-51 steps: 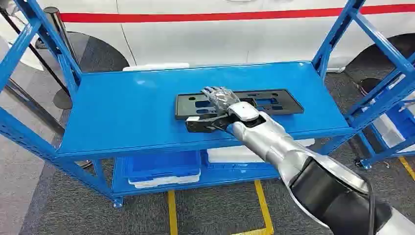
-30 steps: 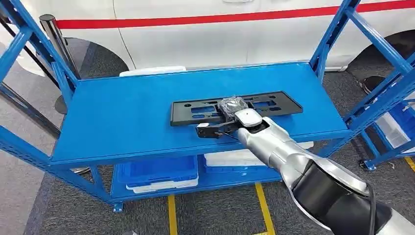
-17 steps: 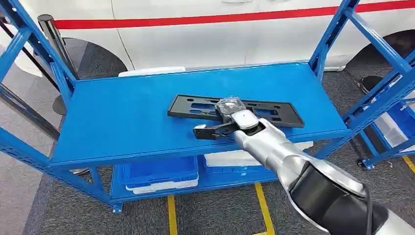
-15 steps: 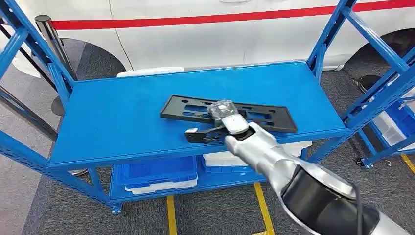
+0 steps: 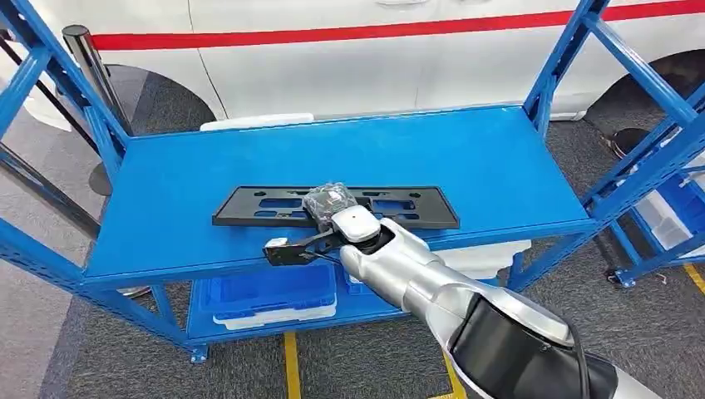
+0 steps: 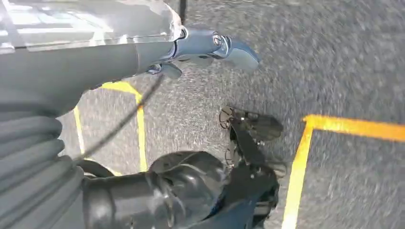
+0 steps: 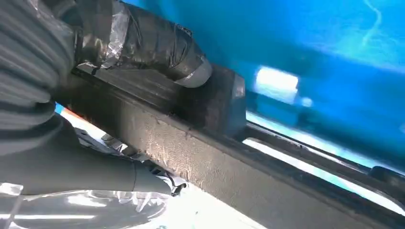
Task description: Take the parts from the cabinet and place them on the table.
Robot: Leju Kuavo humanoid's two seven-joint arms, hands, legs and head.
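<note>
Grey carpet with yellow floor lines (image 5: pixel 291 366) lies under a blue rack (image 5: pixel 208 179), and behind it stands a white vehicle body with a red stripe (image 5: pixel 332 34); no writing, brand or label can be read anywhere. On the rack's upper shelf (image 5: pixel 499 158) lies a long black plate (image 5: pixel 249 208) with rectangular cut-outs, flat and near the front edge. The right hand (image 5: pixel 328 202) reaches over that edge onto the plate's middle, with its fingers (image 5: pixel 331 198) wrapped over the top; in the right wrist view the thumb (image 7: pixel 157 45) sits under the plate while the fingers lie over its upper face, so the hand grips the plate. A small black bracket (image 5: pixel 283 249) juts sideways from the wrist, over the shelf's front lip. The silver right arm (image 5: pixel 416 278) crosses in front of the lower shelf, hiding part of the white trays (image 5: pixel 490 253) stored there; blue bins (image 5: pixel 270 291) sit beside them. A second rack with bins (image 5: pixel 673 208) stands at the right, a dark post (image 5: pixel 87 66) at the left. The left hand (image 6: pixel 210 45) hangs above the floor, apart from anything, with its fingers spread open.
</note>
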